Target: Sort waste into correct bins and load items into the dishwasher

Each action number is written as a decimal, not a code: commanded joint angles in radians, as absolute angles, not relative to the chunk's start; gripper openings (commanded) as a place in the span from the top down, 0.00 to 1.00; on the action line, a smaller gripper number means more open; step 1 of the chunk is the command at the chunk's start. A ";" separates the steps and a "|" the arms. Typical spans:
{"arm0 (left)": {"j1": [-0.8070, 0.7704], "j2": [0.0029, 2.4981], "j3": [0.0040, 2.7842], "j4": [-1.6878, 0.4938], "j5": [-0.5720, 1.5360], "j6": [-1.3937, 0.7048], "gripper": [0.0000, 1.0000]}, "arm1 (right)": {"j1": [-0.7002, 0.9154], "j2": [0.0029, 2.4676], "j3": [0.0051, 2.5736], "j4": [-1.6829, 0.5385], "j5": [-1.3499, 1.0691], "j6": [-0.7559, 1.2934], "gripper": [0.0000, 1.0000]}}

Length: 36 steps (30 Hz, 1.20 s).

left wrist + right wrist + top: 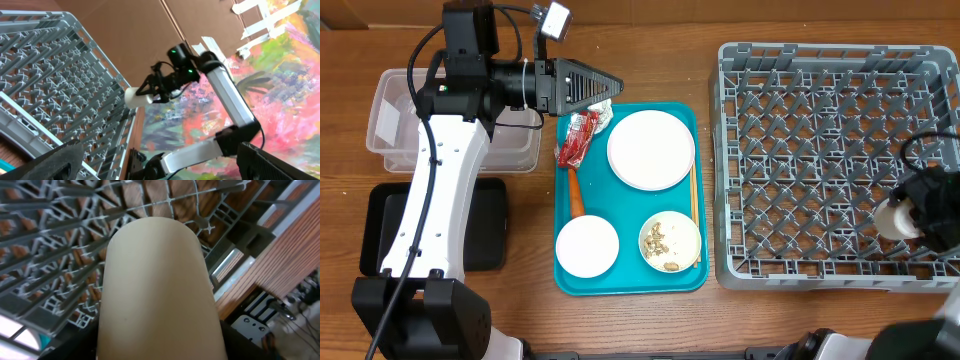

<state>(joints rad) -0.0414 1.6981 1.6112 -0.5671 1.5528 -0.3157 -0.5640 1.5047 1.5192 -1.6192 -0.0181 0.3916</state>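
over the grey rack (820,150), right fingers (149,88) seemingly clasping white cup (155,290), left fingers (55,160) wide

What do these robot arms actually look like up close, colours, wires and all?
Both are slim arms built from white tube-like links joined by chunky black joints. The left arm has a thin black cable looping along it and ends in a black, wedge-shaped tool. On the right arm, a small green light glows at the black wrist, with black wires beside it.
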 commanded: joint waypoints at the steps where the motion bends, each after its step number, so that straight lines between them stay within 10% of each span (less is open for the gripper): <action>1: -0.041 1.682 1.626 -0.564 1.554 -0.314 0.00 | -0.567 1.550 1.531 -1.628 -0.001 0.385 0.36; 7: -0.041 1.682 1.626 -0.564 1.533 -0.314 0.00 | -0.548 1.573 1.481 -1.621 -0.001 0.385 0.15; 22: -0.052 1.682 1.626 -0.577 1.452 -0.254 0.00 | -0.538 1.525 1.567 -1.646 -0.176 0.215 0.05; 36: -0.341 1.716 1.623 -0.926 0.047 -0.153 0.07 | -0.365 1.251 1.653 -1.463 -0.589 0.196 0.00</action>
